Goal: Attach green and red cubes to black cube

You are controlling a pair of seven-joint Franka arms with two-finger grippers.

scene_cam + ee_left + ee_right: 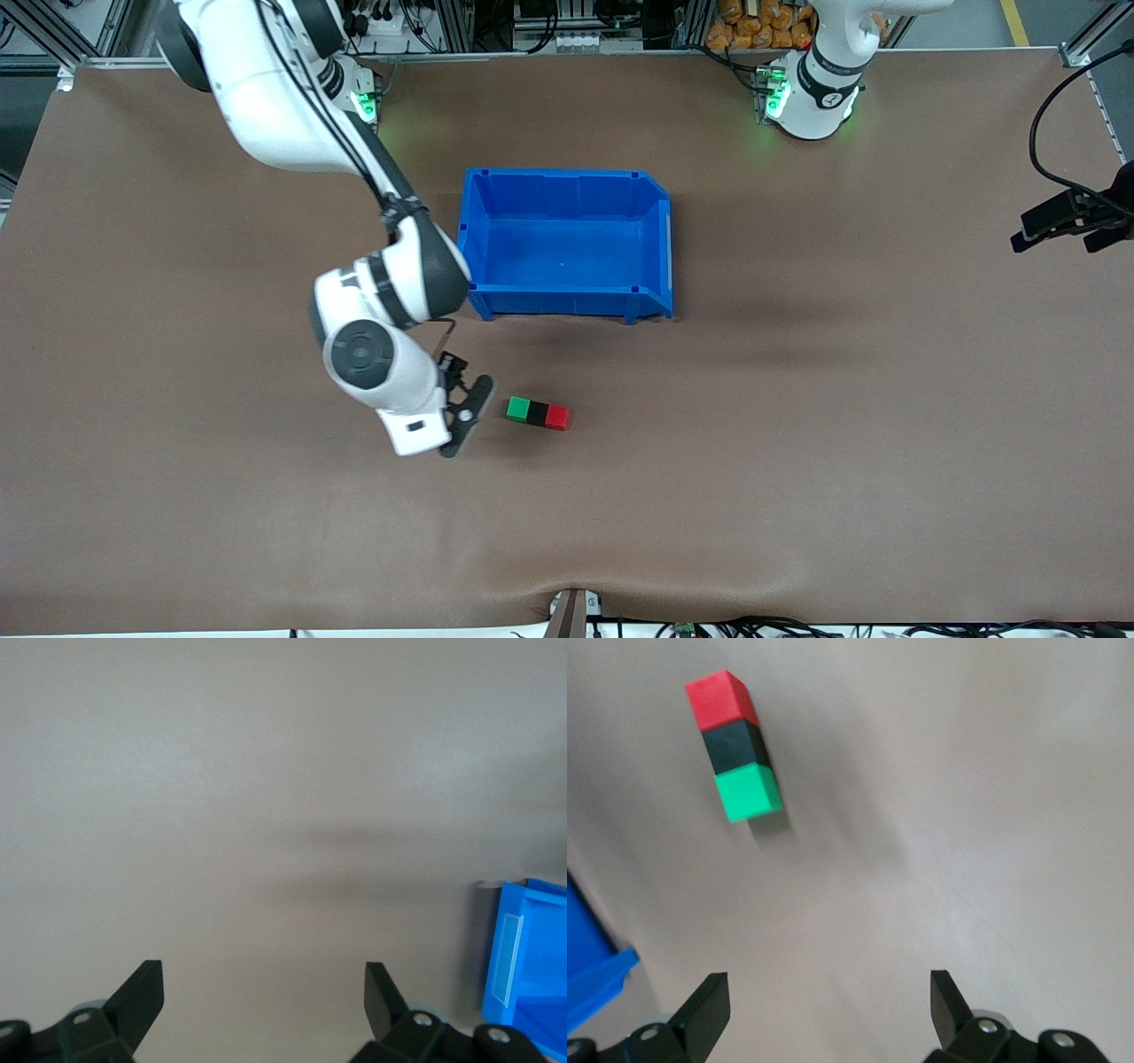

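The green cube (518,408), black cube (538,412) and red cube (556,416) lie joined in one row on the brown table, black in the middle, nearer to the front camera than the blue bin. They also show in the right wrist view: red cube (719,700), black cube (733,745), green cube (748,791). My right gripper (465,409) is open and empty, well above the table, off the green end of the row and apart from it; its own view (830,985) shows bare table between the fingers. My left gripper (263,976) is open and empty high over bare table, well away from the bin.
The blue bin (567,190) stands empty in the middle of the table; one corner shows in the left wrist view (532,930). The black device with a cable (1067,217) is my left gripper, held high above the table.
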